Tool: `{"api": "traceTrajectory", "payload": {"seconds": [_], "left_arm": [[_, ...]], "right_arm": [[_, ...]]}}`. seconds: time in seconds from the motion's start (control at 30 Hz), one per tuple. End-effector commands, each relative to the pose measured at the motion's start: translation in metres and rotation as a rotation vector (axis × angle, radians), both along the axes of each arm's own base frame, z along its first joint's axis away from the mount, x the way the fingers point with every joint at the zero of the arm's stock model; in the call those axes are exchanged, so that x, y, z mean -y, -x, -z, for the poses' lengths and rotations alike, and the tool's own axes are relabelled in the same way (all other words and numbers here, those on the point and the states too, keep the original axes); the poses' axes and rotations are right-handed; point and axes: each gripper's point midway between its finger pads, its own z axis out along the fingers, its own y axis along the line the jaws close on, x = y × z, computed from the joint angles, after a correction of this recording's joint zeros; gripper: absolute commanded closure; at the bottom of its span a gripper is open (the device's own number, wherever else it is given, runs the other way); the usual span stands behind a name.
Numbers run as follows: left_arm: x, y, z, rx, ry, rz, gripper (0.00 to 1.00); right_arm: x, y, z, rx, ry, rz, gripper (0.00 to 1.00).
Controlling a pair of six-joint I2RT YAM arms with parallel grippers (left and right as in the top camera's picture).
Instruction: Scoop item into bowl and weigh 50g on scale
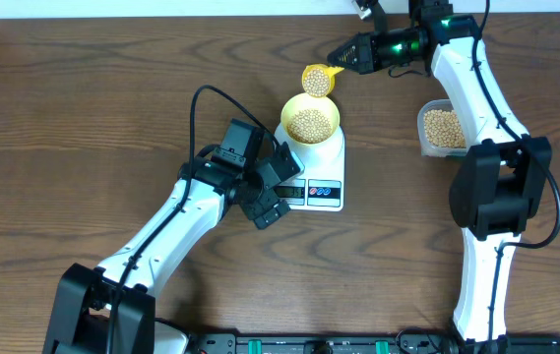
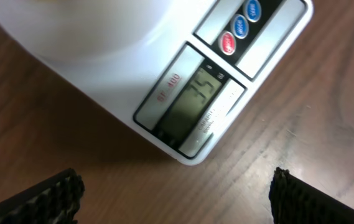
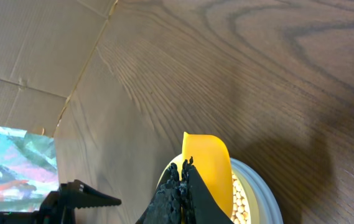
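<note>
The white scale (image 1: 336,162) carries the pale yellow bowl (image 1: 286,115), which is heaped with tan beans (image 1: 311,125). Just behind the bowl hangs a yellow scoop (image 1: 317,81) with more beans in it. My right gripper (image 1: 343,61) is shut on its handle (image 3: 206,165), with beans (image 3: 239,202) showing past my fingers. My left gripper (image 1: 280,189) hovers open at the scale's front left corner, holding nothing. In the left wrist view the fingers (image 2: 46,199) stand wide apart over bare wood, and the scale's lit display (image 2: 195,102) lies just ahead.
A clear tub (image 1: 443,130) of beans stands to the right of the scale, beside the right arm. Red and blue buttons (image 2: 228,42) sit on the scale's front edge. Cardboard (image 3: 33,56) borders the table beyond the scoop.
</note>
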Motion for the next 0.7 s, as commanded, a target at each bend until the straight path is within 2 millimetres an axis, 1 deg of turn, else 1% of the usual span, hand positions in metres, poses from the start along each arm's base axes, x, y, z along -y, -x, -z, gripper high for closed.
{"api": "traceTrajectory", "payload": {"seconds": [0.0,0.33,0.67], "left_arm": [[0.0094,0.0129,-0.0018,-0.022,0.047,0.111,0.02],[0.0097,0.013,-0.0019,-0.022,0.048,0.112,0.02],[0.0097,0.013,-0.0019,-0.022,0.048,0.112,0.02]], "right_arm": [[-0.0036,0.0018,-0.0153,0.044,-0.007,-0.015,0.99],[-0.0033,0.0017,-0.0153,0.044,-0.008,-0.015,0.99],[0.002,-0.0008,-0.0155,0.046,-0.008,-0.005,0.99]]}}
